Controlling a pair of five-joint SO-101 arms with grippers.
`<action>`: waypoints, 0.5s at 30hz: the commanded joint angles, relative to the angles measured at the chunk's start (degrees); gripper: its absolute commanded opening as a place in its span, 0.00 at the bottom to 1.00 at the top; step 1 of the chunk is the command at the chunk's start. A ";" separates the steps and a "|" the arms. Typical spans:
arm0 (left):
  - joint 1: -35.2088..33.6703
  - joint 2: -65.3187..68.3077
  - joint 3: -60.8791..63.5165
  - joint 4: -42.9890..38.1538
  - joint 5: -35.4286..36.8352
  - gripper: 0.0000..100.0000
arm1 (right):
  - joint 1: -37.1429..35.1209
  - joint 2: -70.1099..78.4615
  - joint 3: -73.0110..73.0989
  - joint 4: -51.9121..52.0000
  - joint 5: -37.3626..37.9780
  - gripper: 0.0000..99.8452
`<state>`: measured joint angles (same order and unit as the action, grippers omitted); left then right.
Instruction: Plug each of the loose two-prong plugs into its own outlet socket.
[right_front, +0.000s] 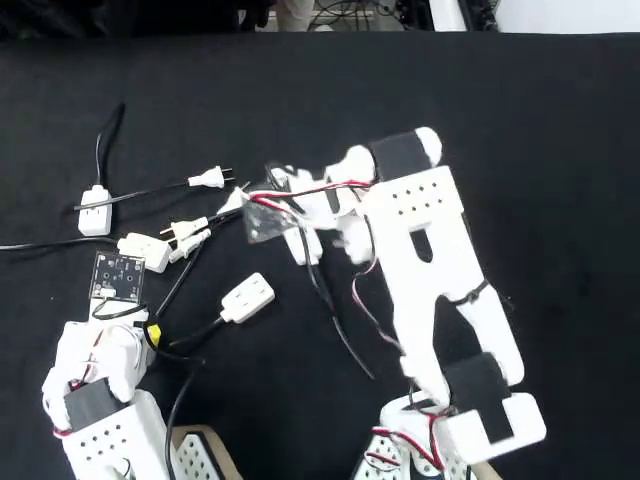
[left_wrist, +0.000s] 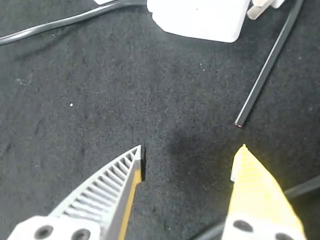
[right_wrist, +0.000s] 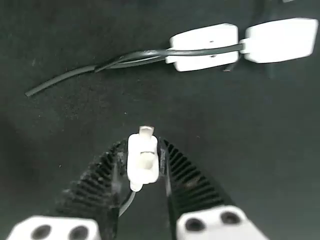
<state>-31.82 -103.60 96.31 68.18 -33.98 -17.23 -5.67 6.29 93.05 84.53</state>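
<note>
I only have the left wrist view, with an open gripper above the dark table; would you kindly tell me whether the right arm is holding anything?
Observer: Yes. The right gripper is shut on a white plug, with a prong poking out past the fingertips.
Operator: Thank you. Is there a free socket for it?
Observer: In the high view a white socket lies by itself on the table between the two arms, with nothing plugged into it.
</note>
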 joint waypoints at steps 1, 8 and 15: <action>0.48 -0.53 1.10 -0.53 -0.35 0.29 | 3.60 0.40 8.75 -8.79 4.92 0.04; 0.48 -0.53 1.10 -0.62 -0.35 0.29 | 8.70 4.97 20.62 -24.62 7.91 0.04; 0.57 -0.53 1.10 -0.70 -0.35 0.29 | 11.52 3.74 22.90 -27.08 5.36 0.16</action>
<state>-31.82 -103.60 96.31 68.18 -34.07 -7.21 -0.13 29.23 67.12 91.74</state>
